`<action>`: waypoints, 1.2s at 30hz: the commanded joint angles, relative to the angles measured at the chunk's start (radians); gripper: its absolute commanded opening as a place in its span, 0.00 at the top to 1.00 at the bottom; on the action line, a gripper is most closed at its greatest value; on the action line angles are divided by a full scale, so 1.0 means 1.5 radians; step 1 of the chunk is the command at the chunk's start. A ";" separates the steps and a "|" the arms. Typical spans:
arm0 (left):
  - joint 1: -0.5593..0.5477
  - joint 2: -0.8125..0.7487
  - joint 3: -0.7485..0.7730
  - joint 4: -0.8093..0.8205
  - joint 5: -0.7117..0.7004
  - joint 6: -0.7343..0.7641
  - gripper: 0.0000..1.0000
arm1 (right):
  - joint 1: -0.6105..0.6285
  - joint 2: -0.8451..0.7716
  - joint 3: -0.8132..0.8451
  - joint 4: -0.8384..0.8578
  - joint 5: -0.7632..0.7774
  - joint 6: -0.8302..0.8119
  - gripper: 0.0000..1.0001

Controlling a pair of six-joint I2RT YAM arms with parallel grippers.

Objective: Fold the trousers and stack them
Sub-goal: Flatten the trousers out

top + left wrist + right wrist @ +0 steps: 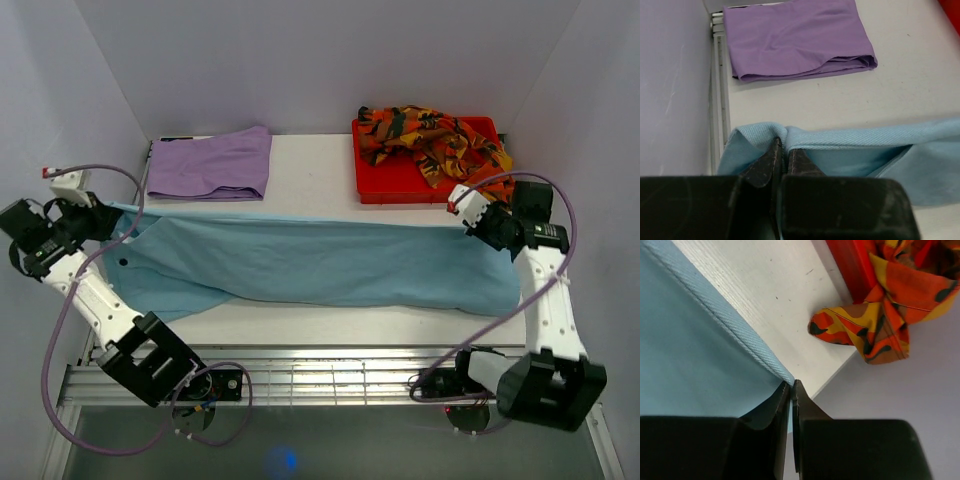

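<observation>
bright, even light is cast from above. a soft shadow is thrown beneath the folded lilac cloth trousers (795, 40); near foregrounds are blurred in wrist views.

Looks like a robotics lab test cell. Boxed in by plain white panels (330, 60) standing at the far, left and right edges of a white table (310, 170). Fitted along the near edge with a slotted aluminium rail (320, 380), carrying a left arm (95, 295) and a right arm (548, 310) bolted side by side, with exposed purple cables (44, 370) looping loose off each. Set out with staged props only: a red plastic tray (390, 185) at the far right corner holding heaped patterned trousers (430, 135), folded lilac trousers (210, 163) at the far left corner, and light blue trousers (320, 265) spread from left edge to right edge.
</observation>
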 commanded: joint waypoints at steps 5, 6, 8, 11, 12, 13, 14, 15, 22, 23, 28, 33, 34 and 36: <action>-0.168 0.153 -0.010 0.232 -0.249 -0.115 1.00 | -0.009 0.293 0.101 0.157 0.064 0.083 0.92; -0.180 0.185 0.001 0.249 -0.265 -0.125 1.00 | -0.004 0.318 0.127 0.169 0.065 0.091 0.92; -0.188 0.280 0.044 0.254 -0.300 -0.157 1.00 | 0.003 0.383 0.144 0.181 0.074 0.108 0.92; -0.198 0.387 0.110 0.255 -0.311 -0.200 1.00 | 0.024 0.452 0.169 0.221 0.102 0.140 0.92; -0.204 0.409 0.127 0.251 -0.306 -0.209 0.98 | 0.034 0.466 0.179 0.225 0.108 0.149 0.92; -0.210 0.428 0.144 0.242 -0.300 -0.212 0.79 | 0.038 0.480 0.205 0.223 0.116 0.161 0.80; -0.216 0.445 0.179 0.218 -0.311 -0.213 0.70 | 0.041 0.501 0.219 0.214 0.124 0.183 0.67; -0.225 0.467 0.197 0.202 -0.318 -0.212 0.62 | 0.042 0.506 0.234 0.200 0.125 0.191 0.55; -0.225 0.393 0.254 0.037 -0.366 -0.072 0.02 | 0.031 0.376 0.217 0.082 0.130 0.150 0.09; -0.222 0.373 0.246 0.018 -0.377 -0.044 0.02 | 0.027 0.334 0.213 0.028 0.110 0.140 0.09; -0.184 0.240 0.123 -0.223 -0.296 0.280 0.02 | 0.015 0.219 0.152 -0.185 0.021 -0.001 0.13; -0.177 0.120 -0.033 -0.356 -0.324 0.447 0.04 | 0.016 0.136 0.028 -0.244 0.000 -0.062 0.18; -0.177 0.114 -0.053 -0.366 -0.330 0.466 0.05 | 0.016 0.130 -0.006 -0.240 -0.003 -0.067 0.18; -0.177 0.097 -0.108 -0.375 -0.347 0.504 0.05 | 0.020 0.123 -0.034 -0.212 -0.007 -0.061 0.18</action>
